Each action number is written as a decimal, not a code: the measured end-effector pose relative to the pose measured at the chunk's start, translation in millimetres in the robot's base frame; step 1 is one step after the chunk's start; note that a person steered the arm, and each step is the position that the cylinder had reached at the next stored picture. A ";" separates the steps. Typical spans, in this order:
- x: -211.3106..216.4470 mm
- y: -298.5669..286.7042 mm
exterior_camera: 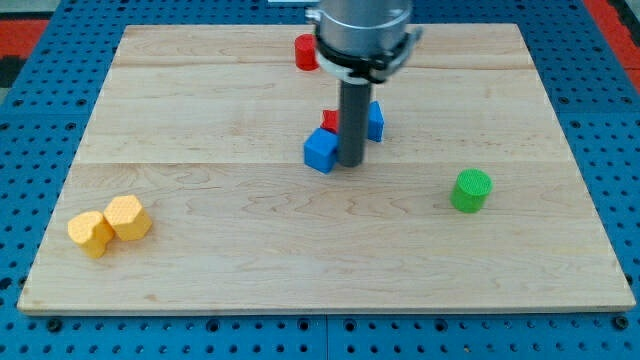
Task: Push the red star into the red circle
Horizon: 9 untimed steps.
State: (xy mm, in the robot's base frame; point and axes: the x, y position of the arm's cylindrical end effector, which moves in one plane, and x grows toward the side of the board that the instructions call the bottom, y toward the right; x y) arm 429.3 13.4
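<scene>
The red circle (304,52) is a red cylinder near the view's top, partly hidden by the arm's housing. The red star (330,121) peeks out just left of the rod, mostly hidden behind it. My tip (351,164) rests on the board at the middle, just below and right of the red star. A blue cube (321,150) sits against the rod's left side, touching the tip. Another blue block (375,121) sits against the rod's right side, its shape unclear.
A green cylinder (470,190) stands at the view's right. Two yellow blocks (127,217) (91,233) sit side by side at the lower left. The wooden board (200,290) lies on a blue pegboard table (30,120).
</scene>
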 end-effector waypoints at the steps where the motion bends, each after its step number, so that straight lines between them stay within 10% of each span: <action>1: -19.4 -22.0; 3: -15.8 35.6; 6: -106.4 -65.6; 9: -4.8 95.2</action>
State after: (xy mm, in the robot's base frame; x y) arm 424.5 108.6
